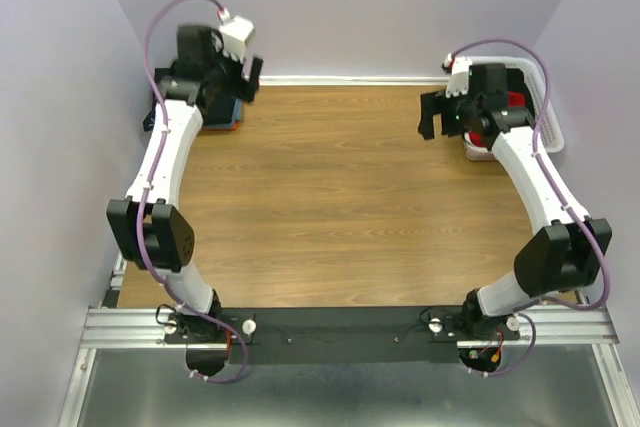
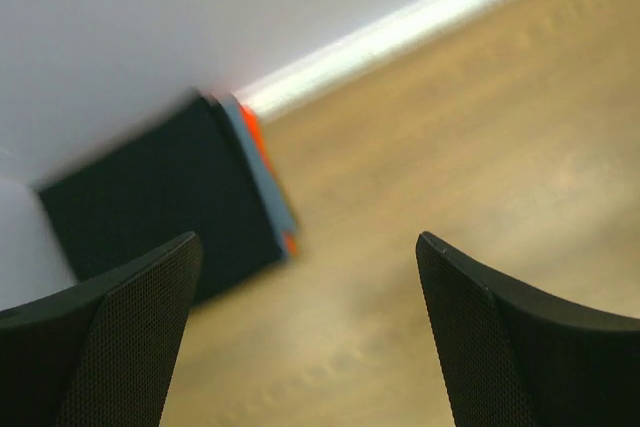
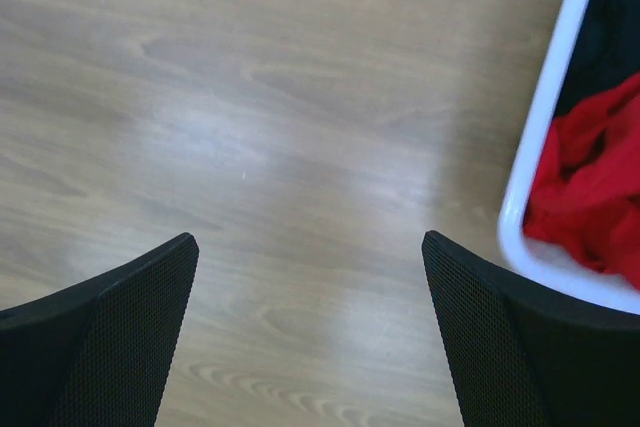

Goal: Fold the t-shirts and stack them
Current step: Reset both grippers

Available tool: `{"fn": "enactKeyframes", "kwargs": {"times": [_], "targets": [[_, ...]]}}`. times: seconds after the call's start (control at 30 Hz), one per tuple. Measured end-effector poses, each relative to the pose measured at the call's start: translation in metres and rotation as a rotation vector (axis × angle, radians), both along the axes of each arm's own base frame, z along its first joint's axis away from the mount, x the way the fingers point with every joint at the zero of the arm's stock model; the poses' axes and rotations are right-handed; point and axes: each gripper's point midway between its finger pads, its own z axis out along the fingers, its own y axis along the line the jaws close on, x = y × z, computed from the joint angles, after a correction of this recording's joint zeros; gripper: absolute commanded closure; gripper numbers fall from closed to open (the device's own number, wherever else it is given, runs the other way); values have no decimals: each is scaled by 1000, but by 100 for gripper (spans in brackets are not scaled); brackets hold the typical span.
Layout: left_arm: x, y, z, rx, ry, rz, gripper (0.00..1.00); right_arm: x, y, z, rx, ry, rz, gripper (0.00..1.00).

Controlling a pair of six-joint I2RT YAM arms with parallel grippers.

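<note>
Wood-grain table, lilac walls; folded stack of t-shirts, black on top, in far left corner; red t-shirt crumpled in white basket, far right; left gripper and right gripper both gaping, empty; cloth likely light, limp, prone to drape; best pinched at collar or shoulder seam.

white arm links, black joints (purple cables looped alongside).

The bench is light brown woodgrain. At the left of the frame, the folded t-shirts look black, edged slate-blue and orange. At the right edge, a white basket shows a bright red t-shirt.
</note>
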Motion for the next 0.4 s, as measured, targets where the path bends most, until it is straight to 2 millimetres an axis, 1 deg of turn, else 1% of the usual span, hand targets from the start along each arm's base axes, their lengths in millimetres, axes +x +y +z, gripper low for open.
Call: {"fn": "enactKeyframes", "kwargs": {"times": [0.03, 0.07, 0.13, 0.17, 0.2, 0.23, 0.27, 0.3, 0.33, 0.4], "targets": [[-9, -7, -21, -6, 47, -13, 5, -7, -3, -6, 8, 15, -2, 0], [-17, -11, -38, -7, 88, -21, 5, -14, -4, -14, 13, 37, -1, 0], [-44, -29, -86, -2, 195, -58, 4, -30, -3, -33, 26, 90, 9, 0], [-54, -33, -99, 1, 221, -69, 5, -38, -1, -43, 34, 119, 15, 0], [-71, -39, -119, 7, 268, -87, 5, -49, 0, -58, 42, 165, 23, 0], [-82, -41, -131, 11, 297, -95, 4, -56, 1, -68, 49, 194, 29, 0], [-97, -44, -143, 15, 322, -106, 4, -65, 3, -79, 58, 229, 37, 0], [-106, -44, -149, 16, 335, -109, 4, -73, 4, -87, 62, 256, 42, 0], [-113, -42, -152, 15, 337, -108, 5, -81, 4, -95, 68, 282, 46, 0], [-122, -41, -152, 10, 325, -105, 4, -90, 5, -100, 76, 308, 49, 0]]}}
